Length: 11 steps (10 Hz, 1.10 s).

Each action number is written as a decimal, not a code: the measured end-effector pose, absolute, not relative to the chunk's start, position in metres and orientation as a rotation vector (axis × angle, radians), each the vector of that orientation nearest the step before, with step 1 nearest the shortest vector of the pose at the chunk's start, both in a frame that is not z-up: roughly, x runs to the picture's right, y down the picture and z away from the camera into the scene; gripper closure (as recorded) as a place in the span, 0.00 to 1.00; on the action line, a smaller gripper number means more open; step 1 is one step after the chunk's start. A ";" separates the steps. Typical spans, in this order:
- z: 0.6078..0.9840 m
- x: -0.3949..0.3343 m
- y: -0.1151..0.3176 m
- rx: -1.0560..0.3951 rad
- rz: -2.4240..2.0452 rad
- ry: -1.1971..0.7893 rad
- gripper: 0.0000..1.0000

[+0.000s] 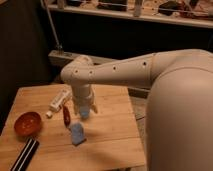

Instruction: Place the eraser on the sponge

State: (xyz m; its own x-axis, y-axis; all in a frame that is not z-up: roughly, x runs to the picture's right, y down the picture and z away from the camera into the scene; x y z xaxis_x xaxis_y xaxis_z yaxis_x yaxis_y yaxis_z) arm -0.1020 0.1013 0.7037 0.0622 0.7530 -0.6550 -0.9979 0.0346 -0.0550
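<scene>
The eraser (25, 154), a long black bar with pale stripes, lies at the table's front left corner, partly out of view. The sponge (77, 133), a small light-blue block, rests on the wood a little right of the table's middle front. My gripper (83, 107) hangs from the white arm just behind the sponge, well above the table and far from the eraser. It partly hides a small pale-blue cup-like thing (85, 113).
An orange bowl (27, 124) sits at the left, just behind the eraser. A white tube (60, 100), a tiny white cube (49, 114) and a small red object (66, 116) lie left of the gripper. The wooden table (112, 135) ends at the right beside my white body.
</scene>
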 end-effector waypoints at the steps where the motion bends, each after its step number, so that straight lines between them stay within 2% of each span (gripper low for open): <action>1: 0.704 -0.102 0.101 -0.588 1.445 0.525 0.35; 7: 0.705 -0.108 0.102 -0.568 1.407 0.522 0.35; 11: 0.693 -0.196 0.124 -0.558 1.107 0.397 0.35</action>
State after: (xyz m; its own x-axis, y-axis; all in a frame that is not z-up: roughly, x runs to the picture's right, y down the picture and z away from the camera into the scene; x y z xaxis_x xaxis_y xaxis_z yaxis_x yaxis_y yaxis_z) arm -0.1957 0.1237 0.6929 0.4003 0.7239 -0.5618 -0.9160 0.3340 -0.2223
